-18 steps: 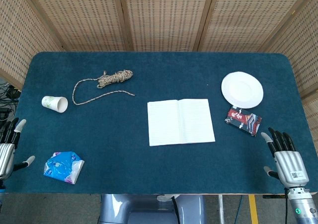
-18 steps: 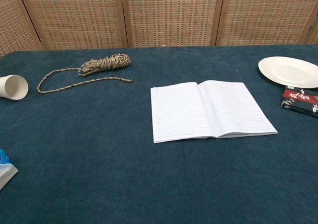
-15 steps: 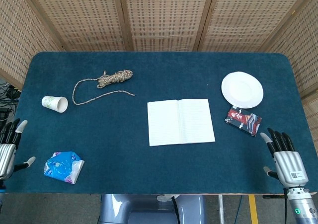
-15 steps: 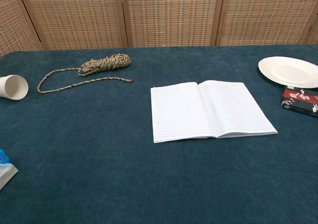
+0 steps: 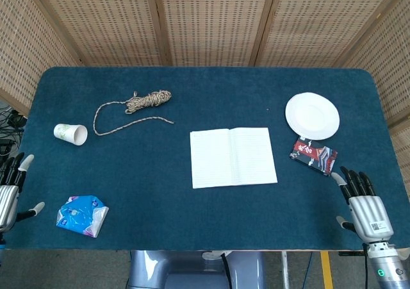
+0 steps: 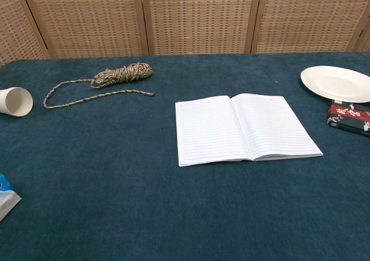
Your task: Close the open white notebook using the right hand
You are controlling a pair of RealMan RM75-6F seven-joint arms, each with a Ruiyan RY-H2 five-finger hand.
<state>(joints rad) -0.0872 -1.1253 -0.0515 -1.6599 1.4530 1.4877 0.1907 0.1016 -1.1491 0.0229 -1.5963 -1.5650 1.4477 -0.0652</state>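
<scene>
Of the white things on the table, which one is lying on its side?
The paper cup near the table's left edge lies on its side. The white plate and the open notebook both lie flat.

We count one white notebook (image 5: 233, 157), lying open on the surface (image 5: 192, 225), off to the left of the right hand (image 5: 363, 207) and further from us than it. We count one white plate (image 5: 312, 115) and one dark red-and-black packet (image 5: 313, 156), both just beyond that right hand. We count one coil of rope (image 5: 137, 106), one paper cup (image 5: 70, 134) on its side, and one blue-and-white packet (image 5: 81, 215), which sits just right of the left hand (image 5: 9, 193). We count two hands in all, one at each near corner, each holding nothing with fingers apart.
</scene>
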